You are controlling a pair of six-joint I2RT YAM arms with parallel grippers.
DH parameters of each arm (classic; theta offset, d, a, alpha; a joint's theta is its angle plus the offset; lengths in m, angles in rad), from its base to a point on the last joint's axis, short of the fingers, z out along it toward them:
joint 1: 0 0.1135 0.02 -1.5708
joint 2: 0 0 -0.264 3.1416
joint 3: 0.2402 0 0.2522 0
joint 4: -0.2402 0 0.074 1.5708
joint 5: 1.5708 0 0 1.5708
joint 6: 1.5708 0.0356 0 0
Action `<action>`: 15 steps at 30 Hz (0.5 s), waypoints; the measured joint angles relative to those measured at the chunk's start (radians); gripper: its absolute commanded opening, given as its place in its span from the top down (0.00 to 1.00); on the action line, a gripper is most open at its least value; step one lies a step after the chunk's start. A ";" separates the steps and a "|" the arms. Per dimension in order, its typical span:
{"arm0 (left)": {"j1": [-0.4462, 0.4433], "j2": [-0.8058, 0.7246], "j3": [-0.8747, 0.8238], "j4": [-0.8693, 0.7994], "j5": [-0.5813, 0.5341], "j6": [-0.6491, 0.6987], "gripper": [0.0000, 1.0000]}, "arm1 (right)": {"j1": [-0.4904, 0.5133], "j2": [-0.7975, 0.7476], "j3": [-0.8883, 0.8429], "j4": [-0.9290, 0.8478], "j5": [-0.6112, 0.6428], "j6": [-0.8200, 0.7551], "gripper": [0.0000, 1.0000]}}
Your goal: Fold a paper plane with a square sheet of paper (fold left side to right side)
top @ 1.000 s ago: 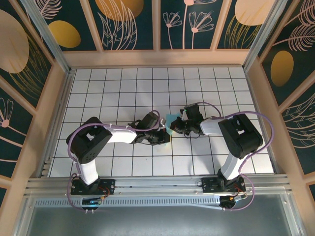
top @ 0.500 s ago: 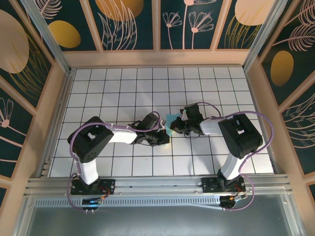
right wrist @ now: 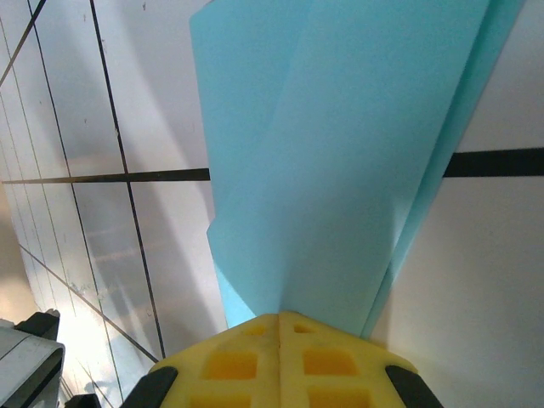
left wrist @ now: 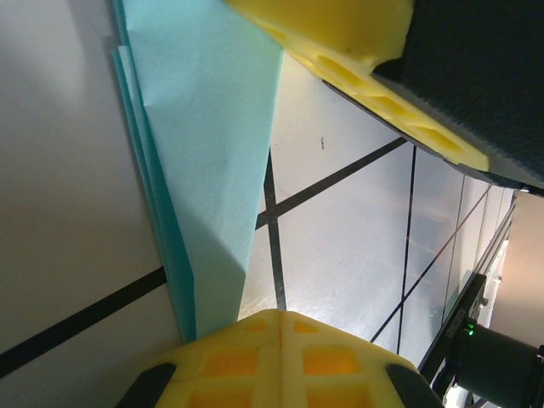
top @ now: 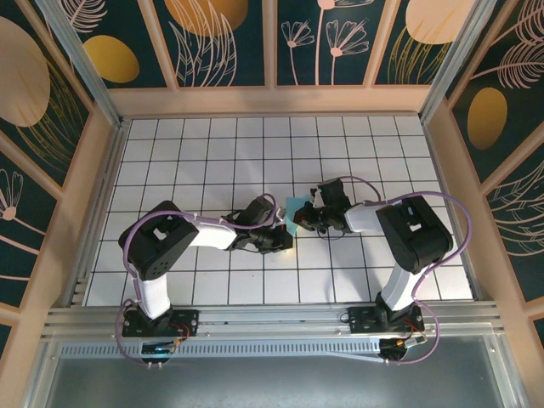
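Observation:
The light teal sheet of paper (top: 294, 211), partly folded into layered flaps, lies on the white grid table (top: 212, 161) between my two grippers. My left gripper (top: 285, 239) sits at its near edge, yellow fingertips (left wrist: 280, 340) shut together. The paper's narrow end (left wrist: 204, 170) runs under their left side. My right gripper (top: 306, 218) is at the paper's right edge, also shut. In the right wrist view the paper (right wrist: 340, 144) fans out from the closed tips (right wrist: 280, 336), with one flap lifted at the left. I cannot see whether either gripper pinches a layer.
The right gripper's yellow finger (left wrist: 357, 51) hangs close over the paper in the left wrist view. Wooden walls (top: 272, 100) ring the table. The aluminium rail (top: 272, 319) with both arm bases runs along the near edge.
Almost nothing differs. The left arm has shifted very slightly to the right; the paper and the right gripper stay where they were.

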 measured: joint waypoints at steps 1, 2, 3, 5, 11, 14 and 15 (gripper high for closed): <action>0.000 0.000 -0.001 0.000 0.000 0.000 1.00 | 0.000 0.001 0.002 0.000 -0.001 0.000 1.00; 0.000 0.000 -0.002 0.001 0.000 0.000 1.00 | 0.000 0.002 0.003 0.000 -0.001 0.000 1.00; 0.000 0.000 -0.004 0.003 0.000 0.000 1.00 | 0.000 0.003 0.003 0.000 -0.001 0.000 1.00; 0.000 0.000 -0.011 0.008 0.000 0.000 1.00 | 0.000 0.003 0.003 0.000 -0.002 0.000 1.00; 0.000 0.000 -0.023 0.029 0.000 0.000 1.00 | 0.000 0.003 0.003 0.000 -0.002 0.000 1.00; -0.002 0.000 -0.026 0.035 0.000 -0.002 0.99 | 0.000 0.003 0.004 0.000 -0.002 0.000 1.00; -0.002 0.000 -0.026 0.037 0.000 -0.003 0.99 | 0.000 0.003 0.004 0.000 -0.002 0.000 1.00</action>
